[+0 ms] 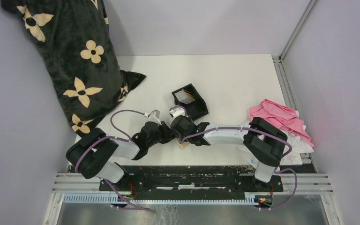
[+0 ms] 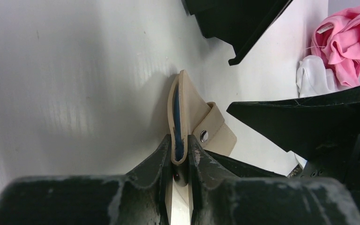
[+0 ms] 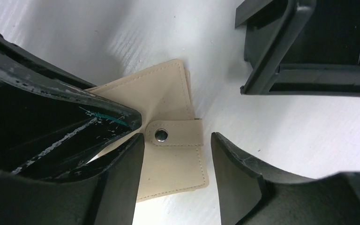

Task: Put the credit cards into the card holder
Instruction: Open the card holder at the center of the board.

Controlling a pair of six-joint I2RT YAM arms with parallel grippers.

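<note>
Matt leathery card holder (image 3: 166, 89) — metal snap (image 3: 161, 135)

Robot lab test cell, not a home or shop. Boxed in by plain pale lilac panels (image 1: 201, 23) on three sides, aluminium framing (image 1: 297, 28) up the upper right corner. White tabletop (image 1: 234, 79) mid frame. Left arm (image 1: 108, 150) and right arm (image 1: 243, 133) bolted to a black mounting plate (image 1: 187, 172) on slotted metal rails (image 1: 309, 180) along the bottom edge, purple cables (image 1: 126, 111) looped loose. Props only: black floral blanket (image 1: 75, 56) upper left, pink cloth (image 1: 279, 117) at right.
</note>
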